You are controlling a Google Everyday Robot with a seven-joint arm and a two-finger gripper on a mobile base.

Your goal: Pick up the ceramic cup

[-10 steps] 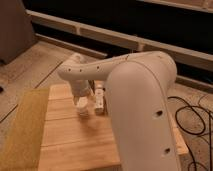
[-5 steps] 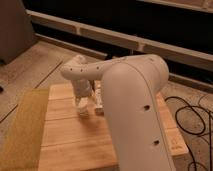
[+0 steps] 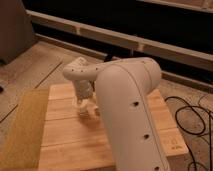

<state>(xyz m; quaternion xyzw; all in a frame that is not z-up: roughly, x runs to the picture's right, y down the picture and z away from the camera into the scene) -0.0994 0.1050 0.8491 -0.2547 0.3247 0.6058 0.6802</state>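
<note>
My gripper (image 3: 85,106) hangs from the white wrist (image 3: 80,75) over the back middle of the wooden table (image 3: 65,137), reaching down toward its surface. A small pale rounded shape (image 3: 89,111) sits right at the gripper's tip. It could be the ceramic cup, but I cannot tell it apart from the gripper. My large white arm (image 3: 130,105) fills the middle and right of the view and hides what lies behind it. The black bowl and the white block are out of view.
A yellowish panel (image 3: 22,125) borders the table's left side. Black cables (image 3: 192,117) lie on the floor at the right. A dark wall with pale rails (image 3: 125,40) runs along the back, with speckled floor (image 3: 35,65) in front.
My arm has swung leftward and nearer the camera, covering the white block that showed beside the gripper. The gripper stays low over the same spot on the table.
</note>
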